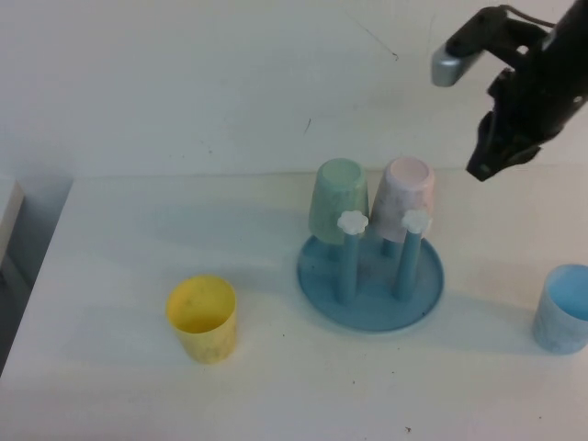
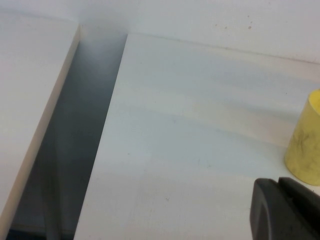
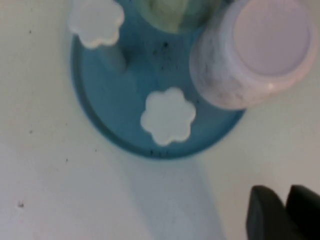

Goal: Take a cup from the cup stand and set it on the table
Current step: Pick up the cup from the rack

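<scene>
Step in hand, as I read it: approach, nothing grasped yet. Pink cup (image 1: 405, 197) sits upside down on a rear peg of the cup stand (image 1: 371, 280), mid-table (image 1: 129, 220), right of centre, w/ the green cup (image 1: 338, 199) just beside it on the next peg. Right gripper (image 1: 493, 156) hangs in the air near the far edge, right side, above and apart from the cup; can't tell how its jaws stand. Left gripper (image 2: 285, 210) is low by the left edge, near the yellow cup (image 1: 203, 318), apparently parked; its jaws are shut. Blue cup (image 1: 562, 308) stands at the right edge. Next move likely needs the right arm to drop onto the pink cup, grip its sides and lift straight up to clear the peg w/o knocking the green one.
</scene>
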Motion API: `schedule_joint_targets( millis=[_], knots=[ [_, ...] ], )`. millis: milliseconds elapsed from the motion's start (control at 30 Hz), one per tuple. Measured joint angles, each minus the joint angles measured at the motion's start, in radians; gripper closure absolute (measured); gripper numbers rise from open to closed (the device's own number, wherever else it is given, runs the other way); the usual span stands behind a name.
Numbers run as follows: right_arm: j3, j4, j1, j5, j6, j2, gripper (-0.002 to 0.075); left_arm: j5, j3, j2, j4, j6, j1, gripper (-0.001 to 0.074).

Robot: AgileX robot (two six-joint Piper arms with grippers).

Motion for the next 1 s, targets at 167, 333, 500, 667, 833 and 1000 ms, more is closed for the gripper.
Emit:
schedule_joint_targets(
  millis=[167,333,500,667,833,1000],
  knots=[
    [-0.126,0.06,0.009,0.001,-0.018,0.12,0.0403,0.0,0.0,0.0,0.0,0.0,0.0,0.0738],
    [-0.177,0.097,0.009,0.001,-0.022,0.186,0.0174,0.0,0.0,0.0,0.0,0.0,0.0,0.0738],
    [-0.177,0.101,0.009,-0.003,-0.043,0.227,0.014,0.0,0.0,0.0,0.0,0.0,0.0,0.0738],
    [-0.177,0.121,0.009,-0.076,-0.067,0.242,0.0137,0.0,0.0,0.0,0.0,0.0,0.0,0.0738],
    [-0.178,0.126,0.009,-0.116,-0.091,0.242,0.0137,0.0,0.0,0.0,0.0,0.0,0.0,0.0738],
    [-0.183,0.137,0.009,-0.12,-0.128,0.262,0.0137,0.0,0.0,0.0,0.0,0.0,0.0,0.0738]
  ],
)
